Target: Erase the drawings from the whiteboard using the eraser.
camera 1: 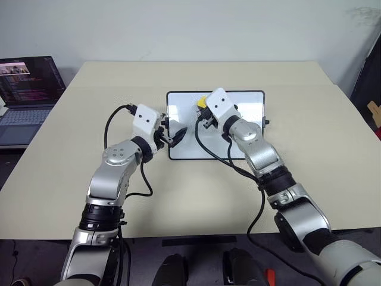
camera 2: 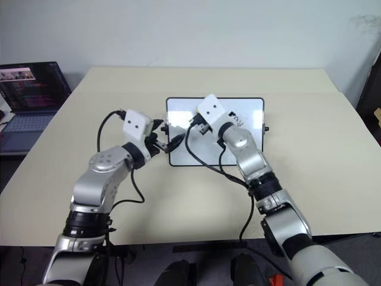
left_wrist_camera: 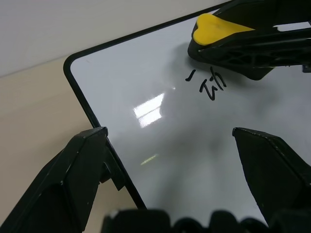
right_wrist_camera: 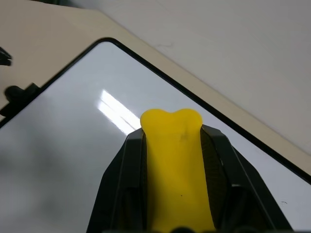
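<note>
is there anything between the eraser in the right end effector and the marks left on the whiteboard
Nothing visible. The right end effector is shut on the yellow eraser, poised over the whiteboard. In the left wrist view the drawings lie just beside the eraser's tip, with bare white surface between. The left end effector straddles the board's left edge, clear of that path.

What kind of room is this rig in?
Probably an office or lab test area: a plain beige rectangular table against a bare pale wall, an open dark-screened laptop on a side surface, and a small black-framed whiteboard as the workpiece.
</note>
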Available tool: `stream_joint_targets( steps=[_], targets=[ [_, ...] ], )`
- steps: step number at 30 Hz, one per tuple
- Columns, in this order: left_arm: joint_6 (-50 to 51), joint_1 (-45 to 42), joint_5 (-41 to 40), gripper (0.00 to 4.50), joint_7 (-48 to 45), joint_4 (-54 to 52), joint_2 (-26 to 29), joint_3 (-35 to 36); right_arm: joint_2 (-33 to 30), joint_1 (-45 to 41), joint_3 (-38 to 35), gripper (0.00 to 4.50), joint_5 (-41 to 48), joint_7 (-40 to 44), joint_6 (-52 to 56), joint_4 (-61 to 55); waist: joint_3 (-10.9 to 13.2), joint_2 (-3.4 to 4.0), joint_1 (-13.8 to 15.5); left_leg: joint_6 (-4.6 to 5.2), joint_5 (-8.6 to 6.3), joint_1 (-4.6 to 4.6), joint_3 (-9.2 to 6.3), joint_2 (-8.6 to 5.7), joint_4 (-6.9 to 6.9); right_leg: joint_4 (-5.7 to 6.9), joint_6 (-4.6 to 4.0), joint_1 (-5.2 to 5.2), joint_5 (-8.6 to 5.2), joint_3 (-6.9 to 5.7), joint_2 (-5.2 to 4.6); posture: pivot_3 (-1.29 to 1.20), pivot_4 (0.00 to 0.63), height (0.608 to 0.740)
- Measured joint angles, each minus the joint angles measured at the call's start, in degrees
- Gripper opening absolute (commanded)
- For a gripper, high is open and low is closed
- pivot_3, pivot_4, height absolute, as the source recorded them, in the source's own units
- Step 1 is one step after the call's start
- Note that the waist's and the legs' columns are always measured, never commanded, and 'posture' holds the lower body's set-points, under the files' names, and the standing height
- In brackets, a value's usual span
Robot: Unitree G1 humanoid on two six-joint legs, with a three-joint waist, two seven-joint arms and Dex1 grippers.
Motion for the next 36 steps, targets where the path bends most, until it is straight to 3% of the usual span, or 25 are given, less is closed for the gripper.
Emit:
stream_joint_targets(
  steps=[12, 24, 36],
  targets=[
    [-0.04, 0.08, -0.03, 4.5, -0.62, -0.05, -0.87, -0.8, 2.27, -0.85, 5.01, 1.15, -4.63, 3.34, -1.11, 4.53, -0.01, 0.01, -0.25, 0.15, -0.09, 0.09, -0.02, 0.0, 0.05, 0.15, -0.01, 0.05, 0.01, 0.0, 0.0, 0.0, 0.15, 0.74],
    [-0.32, 0.08, -0.03, 4.5, -1.11, -0.02, -1.22, -1.05, -2.74, -2.65, 2.57, 1.15, -5.61, -1.59, -1.98, 5.95, -0.03, -0.02, 0.21, 0.17, -0.07, 0.11, -0.13, -0.05, 0.09, 0.19, -0.01, 0.12, 0.06, -0.08, -0.01, 0.0, 0.15, 0.74],
    [-0.43, 0.02, -0.01, 4.5, -1.24, 0.26, -1.84, -1.22, -2.06, 6.12, 9.79, 1.15, -8.98, 8.42, -0.11, -3.21, -0.17, -0.05, -0.51, 0.19, -0.08, 0.27, -0.06, -0.02, 0.09, 0.26, -0.01, 0.2, 0.06, -0.01, 0.01, 0.0, 0.15, 0.74]
  ],
)
